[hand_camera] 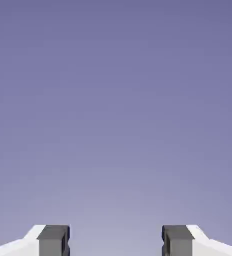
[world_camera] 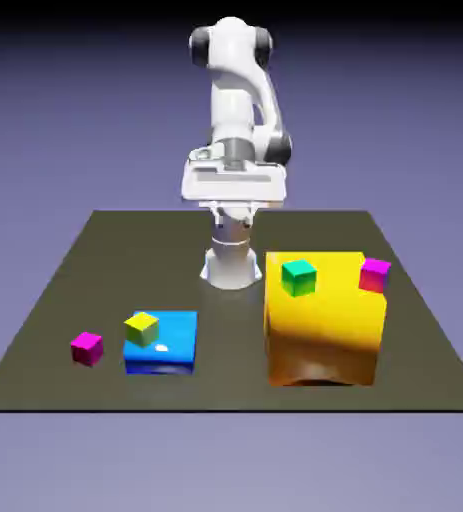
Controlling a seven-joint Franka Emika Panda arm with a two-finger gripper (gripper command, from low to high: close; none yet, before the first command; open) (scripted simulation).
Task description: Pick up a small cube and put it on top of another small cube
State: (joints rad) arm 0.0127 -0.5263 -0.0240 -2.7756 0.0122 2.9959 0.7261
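The worktop [world_camera: 190, 392] was a dark, flat square, its far edge crossing behind the arm's base [world_camera: 231, 268] and its near edge running straight across, well out in front of the gripper [world_camera: 233, 214]. Beyond all its edges, the plain blue-violet backdrop [world_camera: 415, 120] faded to black high above the gripper, and in the hand view it filled everything past the 2 fingertips. The gripper stood wide, its 2 fingertips well apart with bare backdrop between them. Toward the exterior view's left of the gripper and nearer the camera, 1 magenta cube [world_camera: 87, 349] sat on the worktop, near its left edge. Between that cube and the gripper's line lay the blue block [world_camera: 177, 330], with the yellow small cube [world_camera: 142, 329] on its left part. Toward the exterior view's right of the gripper stood the big yellow block [world_camera: 320, 335], carrying the green cube [world_camera: 299, 279] and, at its right edge, the second magenta cube [world_camera: 375, 275]. A strip of bare worktop ran from before the base to the near edge, between the 2 blocks, and more lay open on the outer sides.
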